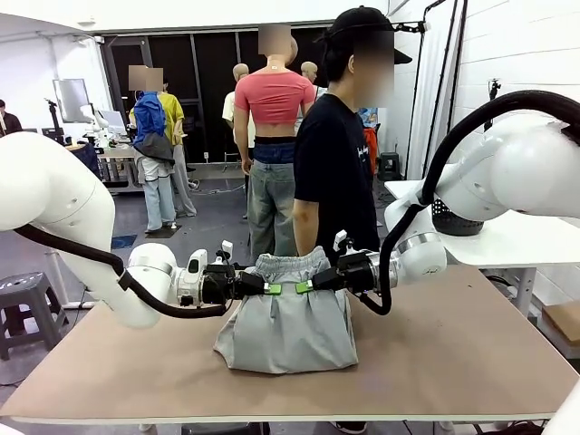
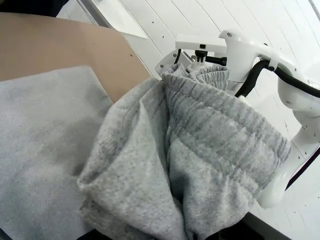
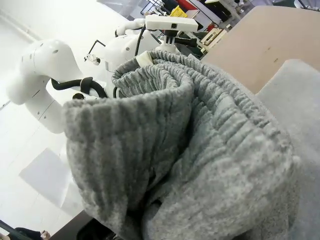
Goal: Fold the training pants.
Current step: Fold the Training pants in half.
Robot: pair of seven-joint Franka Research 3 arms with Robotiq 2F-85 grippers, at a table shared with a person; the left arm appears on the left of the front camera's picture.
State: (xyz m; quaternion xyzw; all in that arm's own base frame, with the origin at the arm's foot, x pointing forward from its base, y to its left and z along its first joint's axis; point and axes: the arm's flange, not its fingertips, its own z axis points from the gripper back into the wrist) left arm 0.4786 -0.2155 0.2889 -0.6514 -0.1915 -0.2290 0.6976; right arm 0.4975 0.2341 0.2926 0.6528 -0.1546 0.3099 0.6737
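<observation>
So the training pants (image 1: 286, 322) were sitting mid-table on the brown table (image 1: 453, 353), partly folded already, with the waistband end lifted off the surface. The left gripper (image 1: 270, 289) was clamped on the left corner of the gathered waistband and the right gripper (image 1: 304, 287) was clamped on the right corner, green pads pinched down on the grey fabric. In both wrist views the bunched elastic was seen heaped right over the fingers, so a solid pinch was judged likely, though the fingertips themselves were buried in cloth. A person (image 1: 332, 172) was stood at the far edge just behind the pants, hands not clearly seen.

The step in hand was judged to be carrying the waistband over to make a fold. To get that done cleanly, both corners would need to be kept level and moved together, with the band kept lightly stretched between them so no sag got folded in. The held edge should be laid flush with the edge below before anything is let go, and the lower layer shouldn't be dragged along the table.
</observation>
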